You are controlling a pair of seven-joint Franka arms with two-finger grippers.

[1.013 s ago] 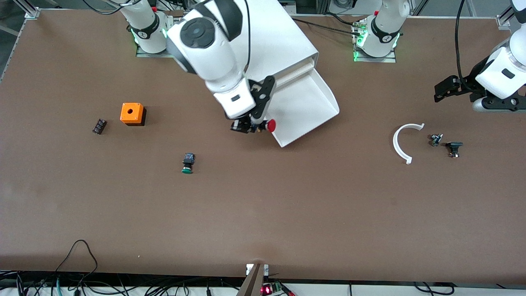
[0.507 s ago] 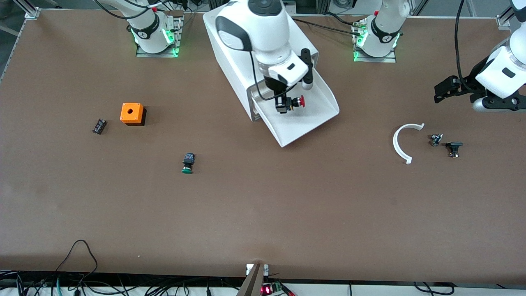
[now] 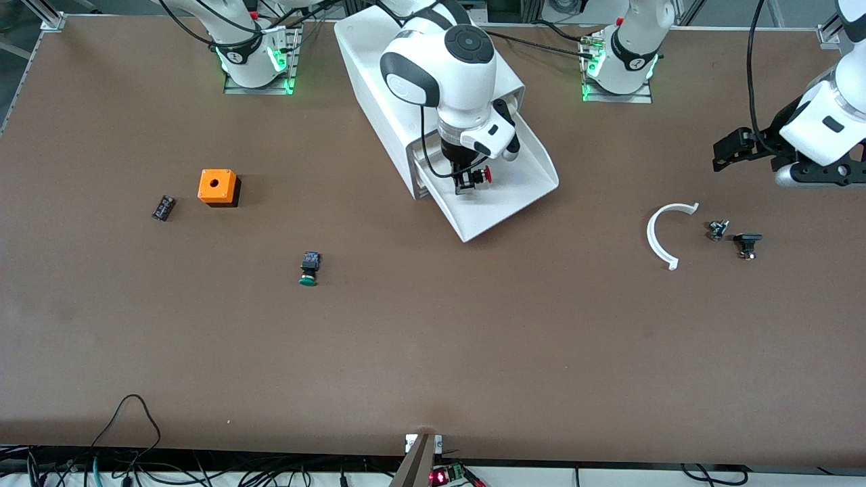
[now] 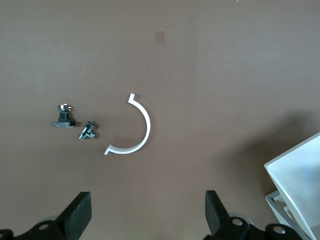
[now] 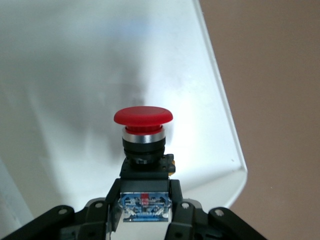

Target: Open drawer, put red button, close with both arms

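Right wrist view: the red button [image 5: 143, 131] sits low in the frame's middle, pinched by its black body in my right gripper [image 5: 144, 210] over the open drawer [image 5: 75, 75]. Released from here, it might bounce or roll over the rim. My left gripper [image 4: 147, 217] waits, spread wide. No writing is readable.

We count: two arms [image 3: 440, 74], two grippers [image 3: 467, 181], one cabinet [image 3: 379, 54], one open drawer [image 3: 514, 182], one red button [image 3: 484, 176], one green button [image 3: 309, 268], one orange box [image 3: 217, 187], one white arc [image 3: 657, 237], three small dark parts [image 3: 163, 207].
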